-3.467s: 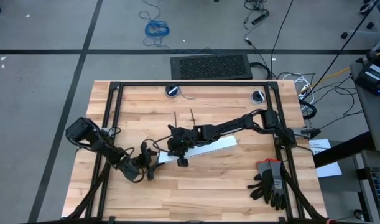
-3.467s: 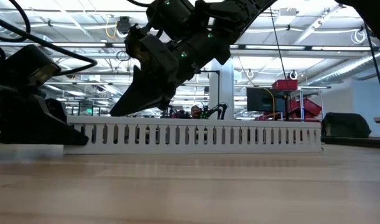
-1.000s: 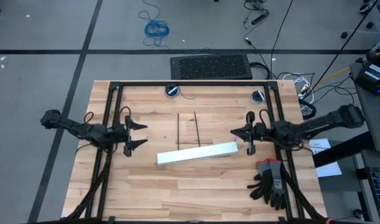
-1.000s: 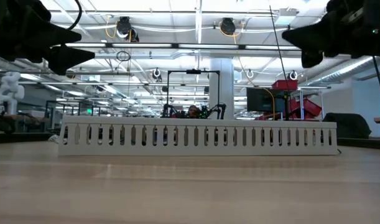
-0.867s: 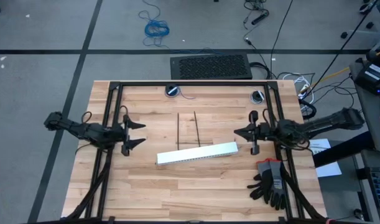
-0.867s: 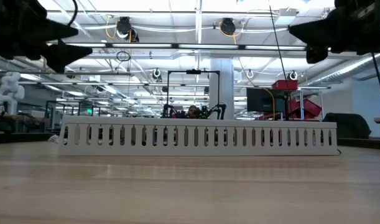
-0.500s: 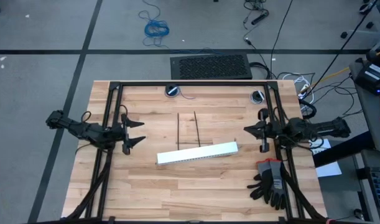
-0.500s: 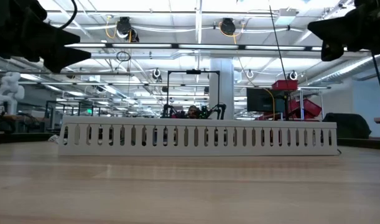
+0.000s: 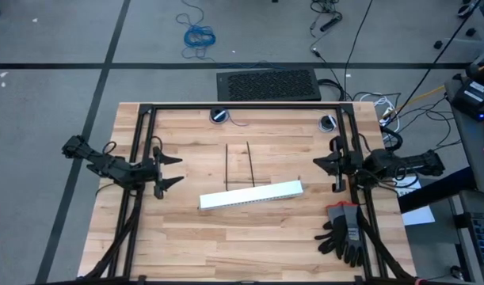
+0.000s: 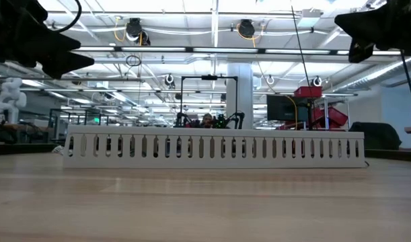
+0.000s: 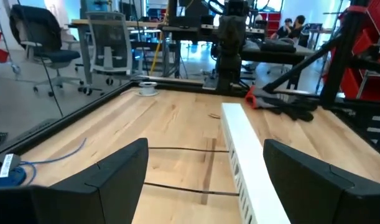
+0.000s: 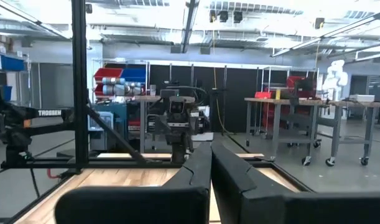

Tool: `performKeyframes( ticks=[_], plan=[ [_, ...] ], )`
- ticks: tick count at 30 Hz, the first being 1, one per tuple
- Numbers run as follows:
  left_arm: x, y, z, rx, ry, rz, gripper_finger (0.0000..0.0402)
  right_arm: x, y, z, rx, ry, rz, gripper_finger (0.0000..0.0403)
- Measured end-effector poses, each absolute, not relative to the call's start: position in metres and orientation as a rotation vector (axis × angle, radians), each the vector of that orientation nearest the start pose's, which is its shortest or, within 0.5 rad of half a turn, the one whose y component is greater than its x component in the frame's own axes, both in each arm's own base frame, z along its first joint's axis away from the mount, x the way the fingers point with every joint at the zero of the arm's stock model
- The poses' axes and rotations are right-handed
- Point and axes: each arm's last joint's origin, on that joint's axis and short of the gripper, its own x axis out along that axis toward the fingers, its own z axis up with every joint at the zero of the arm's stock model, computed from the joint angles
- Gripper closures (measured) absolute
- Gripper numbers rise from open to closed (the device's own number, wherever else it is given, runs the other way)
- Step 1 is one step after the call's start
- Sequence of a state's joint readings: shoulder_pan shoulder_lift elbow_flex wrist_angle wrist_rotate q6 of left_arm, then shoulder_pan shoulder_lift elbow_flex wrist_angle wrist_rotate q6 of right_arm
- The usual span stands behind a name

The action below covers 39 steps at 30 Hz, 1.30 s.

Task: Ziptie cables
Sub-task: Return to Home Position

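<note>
Both arms have drawn back from the white duct point(image 9: 249, 195), where they were busy 3.5 s ago, and now hang well clear of it, 1 off each end. The left gripper point(image 9: 177, 171) has its jaws spread wide with nothing in them. The right gripper point(image 9: 315, 164) has its jaws pressed together on nothing. The 2 zipties point(image 9: 228, 166) lie flat on the table point(image 9: 226, 245), side by side on the duct's side away from the gloves point(image 9: 344, 229), with their ends reaching its long wall. I can't spot the cables; likely they're shut inside the duct. Those zipties look feather-light, springy and slick, flush with the wood. I'd pinch 1 near an end, low and square, or it'll skate away.
</note>
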State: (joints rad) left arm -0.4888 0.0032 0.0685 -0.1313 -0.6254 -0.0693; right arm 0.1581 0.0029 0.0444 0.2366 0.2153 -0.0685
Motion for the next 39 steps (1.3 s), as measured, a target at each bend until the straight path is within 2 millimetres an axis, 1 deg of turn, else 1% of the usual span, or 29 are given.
performKeyframes(
  ticks=[2,5,7,9,39],
  plan=[
    [0.0853,-0.0262,0.1742,-0.069,0.048,0.138,0.0087,0.0907,0.0084,0.2003,-0.018,-0.266,-0.061,0.0403],
    [0.0868,-0.027,0.1754,-0.459,-0.032,0.134,0.0087,0.0907,0.0084,0.2003,-0.018,-0.266,-0.059,0.0403],
    [0.0869,-0.0271,0.1749,-0.612,-0.041,0.133,0.0087,0.0907,0.0084,0.2003,-0.018,-0.266,-0.059,0.0403],
    [0.087,-0.027,0.175,-0.689,-0.047,0.131,0.0087,0.0907,0.0084,0.2003,-0.018,-0.266,-0.059,0.0403],
    [0.0871,-0.0275,0.1744,-0.693,-0.041,0.118,0.0087,0.0908,0.0085,0.2001,-0.018,-0.264,-0.058,0.0403]
  ],
)
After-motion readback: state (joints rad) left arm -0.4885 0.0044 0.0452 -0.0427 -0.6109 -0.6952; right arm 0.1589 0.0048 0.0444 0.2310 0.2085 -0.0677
